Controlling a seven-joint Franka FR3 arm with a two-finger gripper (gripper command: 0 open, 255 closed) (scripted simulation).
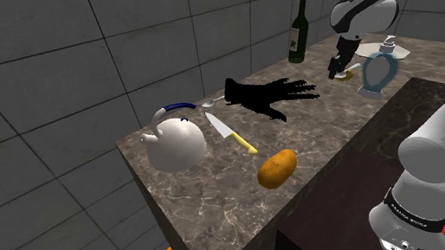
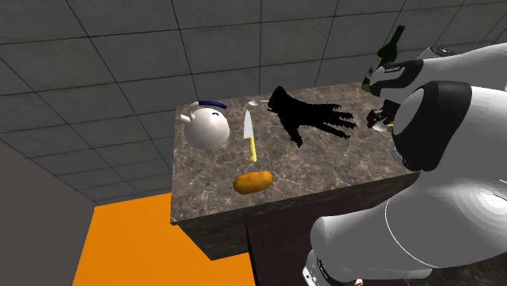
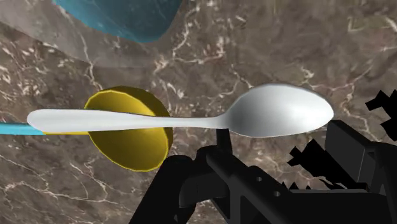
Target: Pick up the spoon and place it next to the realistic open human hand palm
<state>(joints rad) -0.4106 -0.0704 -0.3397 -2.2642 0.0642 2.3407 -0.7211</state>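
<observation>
The tool (image 1: 341, 63) is hanging above the far end of the marbled surface (image 1: 320, 151), at the shoulder view's right; its two black fingers are set at the two ends of the bowl of a pale, shiny spoon (image 3: 280, 118) and are holding it free of the surface. In the wrist view the spoon is lying crosswise in front of the fingers, and its handle is passing over a yellow disc (image 3: 130, 137) that is resting on the surface below. A blue-framed object (image 1: 377, 70) is standing just beside the tool, and a green bottle (image 1: 297, 32) is standing upright behind it; a white plate (image 1: 393, 51) is lying near the blue frame. The black open hand (image 1: 265, 95) is lying flat near the middle of the surface, well apart from the held spoon; its fingers are pointing toward the tool. A small grey spoon-shaped thing (image 1: 212, 102) is lying at the hand's wrist end. Nearer the camera a white round pot (image 1: 175, 140), a knife with a yellow handle (image 1: 230, 133) and a potato (image 1: 277, 168) are lying apart from each other.
</observation>
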